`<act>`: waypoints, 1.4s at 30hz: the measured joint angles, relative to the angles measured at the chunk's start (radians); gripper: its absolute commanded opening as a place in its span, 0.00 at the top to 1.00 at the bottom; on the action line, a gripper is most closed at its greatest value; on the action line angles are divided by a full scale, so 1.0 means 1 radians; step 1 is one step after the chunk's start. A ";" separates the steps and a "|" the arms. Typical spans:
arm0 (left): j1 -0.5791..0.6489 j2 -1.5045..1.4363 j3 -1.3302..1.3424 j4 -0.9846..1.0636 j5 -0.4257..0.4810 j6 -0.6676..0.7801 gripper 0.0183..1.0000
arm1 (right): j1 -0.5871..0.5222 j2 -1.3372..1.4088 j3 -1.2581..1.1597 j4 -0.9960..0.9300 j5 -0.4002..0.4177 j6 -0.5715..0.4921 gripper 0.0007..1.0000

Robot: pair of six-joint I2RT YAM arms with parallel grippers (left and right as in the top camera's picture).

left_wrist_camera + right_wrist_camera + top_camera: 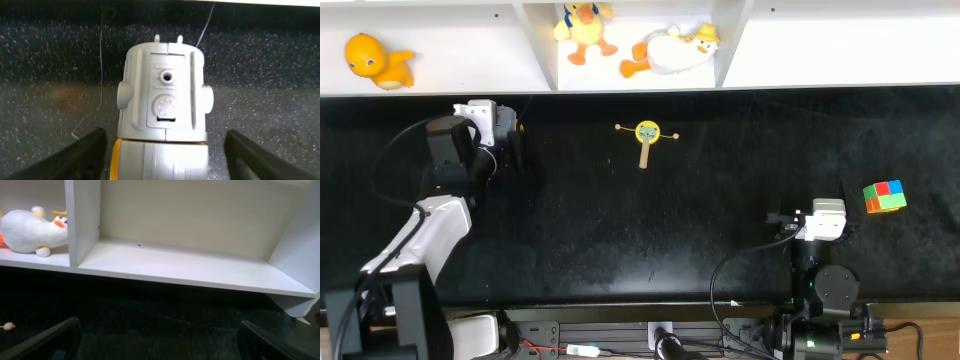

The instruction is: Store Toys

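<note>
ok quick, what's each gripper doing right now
Left gripper: open, straddling the white toy robot, not gripping it.
Right gripper: open, holding nothing.

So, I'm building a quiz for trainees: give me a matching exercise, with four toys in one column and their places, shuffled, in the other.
Toys:
1. white plush duck
2. colour cube
3. grey robot toy
4. orange lizard toy

Places:
A. left shelf compartment
B. between the open fingers of the left tool
C. middle shelf compartment
D. table, right side

Pairs: 1-C, 2-D, 3-B, 4-A
</note>
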 measured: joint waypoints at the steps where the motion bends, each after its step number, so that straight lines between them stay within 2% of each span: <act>1: 0.000 0.004 0.000 0.002 0.000 0.002 0.37 | 0.000 0.000 0.000 0.000 0.000 0.000 0.00; 5: 0.000 0.008 0.000 0.007 -0.003 0.007 0.48 | 0.000 0.000 0.000 0.000 0.000 0.000 0.00; 10: 0.000 0.008 0.000 0.005 -0.003 0.012 0.56 | 0.000 0.000 0.000 0.000 0.000 0.000 0.00; 16: 0.000 -0.049 -0.021 -0.047 -0.014 0.012 0.57 | 0.000 0.000 0.000 0.000 0.000 0.000 0.00; 20: 0.000 -0.192 -0.122 -0.080 -0.026 0.012 0.58 | 0.000 0.000 0.000 0.000 0.000 -0.001 0.00; 23: 0.000 -0.306 -0.166 -0.157 -0.026 0.012 0.61 | 0.000 0.000 0.000 0.000 0.000 0.000 0.00; 28: 0.000 -0.409 -0.159 -0.256 -0.026 0.012 0.61 | 0.000 0.000 0.000 0.000 0.000 0.000 0.00; 35: 0.000 -0.381 -0.026 -0.286 -0.024 0.012 0.61 | 0.000 0.000 0.000 0.000 0.000 0.000 0.00; 42: 0.000 -0.219 0.186 -0.272 -0.021 0.012 0.59 | 0.000 0.000 0.000 0.000 0.000 0.000 0.01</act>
